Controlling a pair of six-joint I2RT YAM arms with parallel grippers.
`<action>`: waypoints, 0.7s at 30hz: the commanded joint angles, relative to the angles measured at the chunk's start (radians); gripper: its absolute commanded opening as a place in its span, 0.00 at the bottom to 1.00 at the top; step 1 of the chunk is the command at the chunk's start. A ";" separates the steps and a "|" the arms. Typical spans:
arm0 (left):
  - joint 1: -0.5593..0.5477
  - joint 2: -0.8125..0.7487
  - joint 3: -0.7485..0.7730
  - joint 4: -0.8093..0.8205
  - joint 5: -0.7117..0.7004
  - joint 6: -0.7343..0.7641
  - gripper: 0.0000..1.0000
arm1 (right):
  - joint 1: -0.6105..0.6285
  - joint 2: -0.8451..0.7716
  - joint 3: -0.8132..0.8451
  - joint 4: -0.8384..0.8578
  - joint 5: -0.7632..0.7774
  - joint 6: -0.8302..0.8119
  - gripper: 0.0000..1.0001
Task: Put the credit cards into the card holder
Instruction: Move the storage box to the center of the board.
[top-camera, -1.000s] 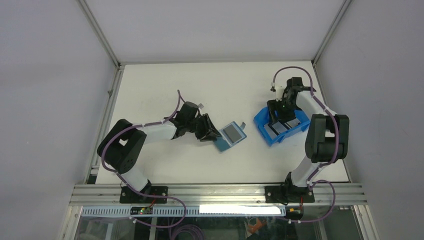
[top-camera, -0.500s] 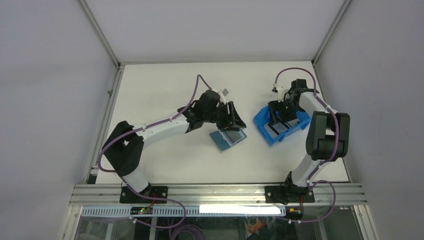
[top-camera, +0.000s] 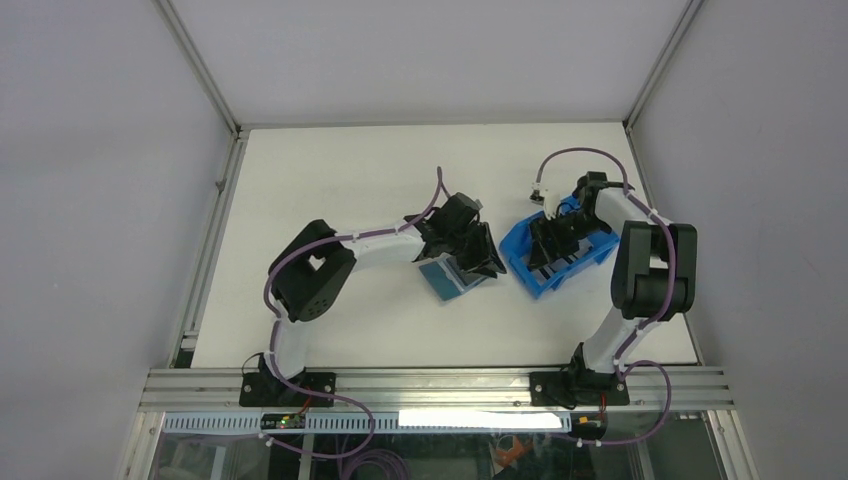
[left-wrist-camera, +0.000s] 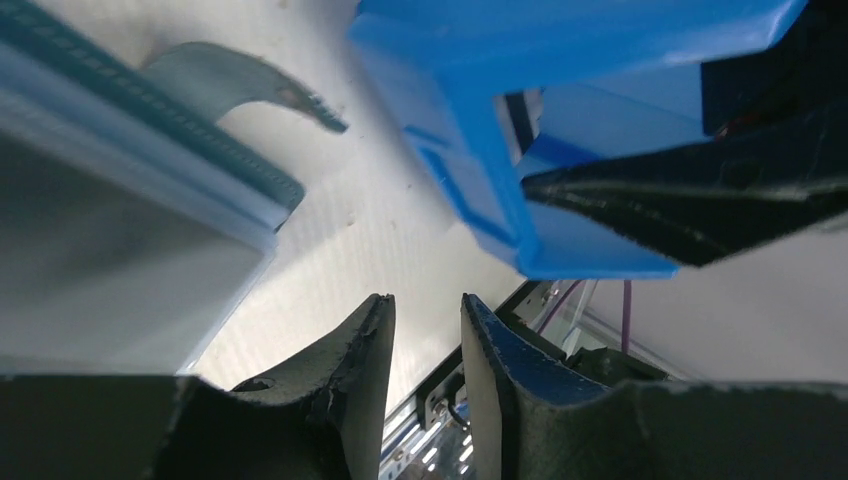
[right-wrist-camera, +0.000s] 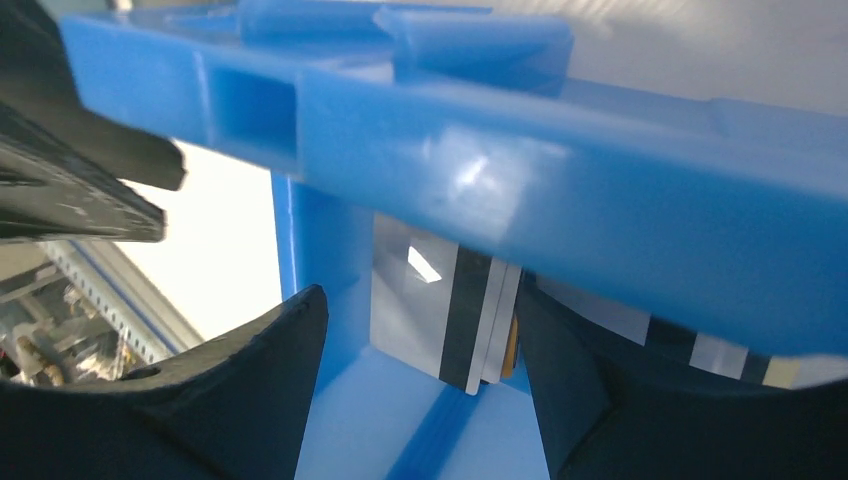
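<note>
The teal card holder (top-camera: 447, 277) lies open on the table, grey pocket up; in the left wrist view its teal edge (left-wrist-camera: 150, 135) and snap tab (left-wrist-camera: 240, 85) show at the left. My left gripper (top-camera: 482, 257) hovers over the holder's right edge, next to the bin; its jaws (left-wrist-camera: 425, 312) stand a narrow gap apart with nothing between them. The credit cards (right-wrist-camera: 445, 305), pale grey with a dark stripe, stand in the blue bin (top-camera: 520, 262). My right gripper (top-camera: 553, 238) reaches into the bin, open, with the cards between its fingers (right-wrist-camera: 250, 375).
The bin's blue wall (right-wrist-camera: 560, 190) fills the top of the right wrist view, and the bin (left-wrist-camera: 500, 160) sits close to the left gripper. The table's raised frame edge (top-camera: 420, 375) runs along the near side.
My left arm has swung right, from left of the card holder to over its right edge beside the bin. My right gripper has turned inside the bin.
</note>
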 joint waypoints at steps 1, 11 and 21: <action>-0.031 0.041 0.107 0.014 0.036 -0.037 0.32 | 0.005 -0.056 -0.003 -0.088 -0.111 -0.068 0.72; -0.051 0.082 0.129 -0.019 0.010 -0.055 0.30 | -0.036 -0.156 0.004 0.127 0.001 0.111 0.70; -0.055 0.105 0.157 -0.019 0.015 -0.058 0.29 | -0.037 -0.108 -0.046 0.298 0.141 0.132 0.79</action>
